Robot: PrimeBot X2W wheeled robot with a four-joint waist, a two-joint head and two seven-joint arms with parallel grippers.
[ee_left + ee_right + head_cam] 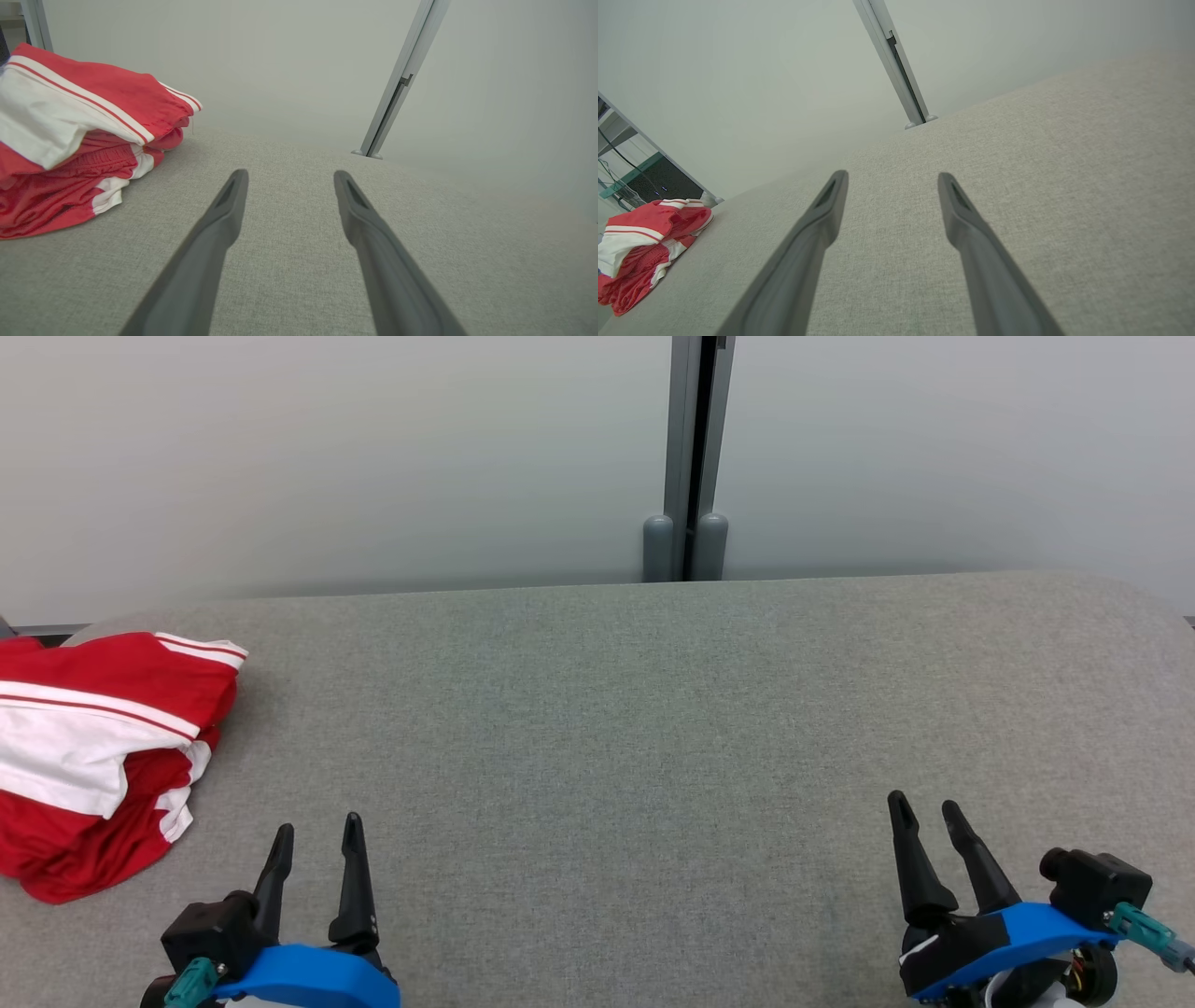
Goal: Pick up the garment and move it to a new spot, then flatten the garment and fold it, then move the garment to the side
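1 garment (93,756), red w/ white stripes and a white panel, lay in a loosely folded heap at the far left of the grey fabric-covered table (653,709). The head view's left edge cut part of it off. Type unclear: shorts or shirt, couldn't tell. In the left wrist view the garment (70,140) sat up and left of the fingers, several layers stacked. In the right wrist view the garment (644,247) showed small at lower left, near the table's end.

2 grippers, both holding nothing. The left gripper (318,826) was at the lower left, near the garment's right side but apart from it. Its 2 dark fingers were parted, and in its own wrist view the left gripper (290,173) had only bare table cloth btwn the jaws. The right gripper (924,803) was at the lower right, well apart from the garment. Its jaws were parted about as much, and the right gripper (893,175) had bare table btwn them too.

Behind the table stood 2 pale wall panels, joined by 1 grey post (695,448) w/ 2 rounded feet at the table's back edge.
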